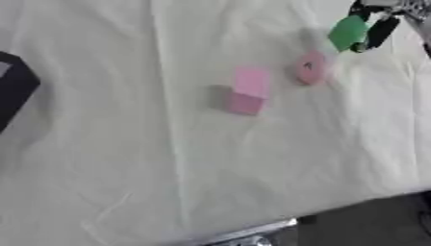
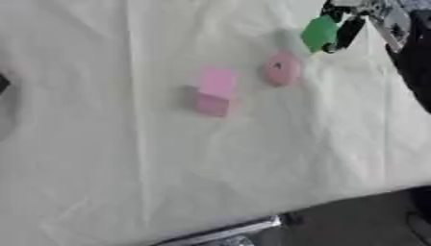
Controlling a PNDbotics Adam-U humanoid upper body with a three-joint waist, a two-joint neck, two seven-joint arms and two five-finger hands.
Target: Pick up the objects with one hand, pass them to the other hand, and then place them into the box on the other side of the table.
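A green block is held pinched in the right hand's fingers above the counter's far right; likely light, stiff, best taken by flat faces; left hand unseen.

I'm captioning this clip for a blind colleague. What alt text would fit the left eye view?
The robot's right hand, at the top right, pinches a green block above a table covered in white cloth. On the cloth lie a pink block and, nearer the hand, a pink disc. A dark object shows at the left edge.
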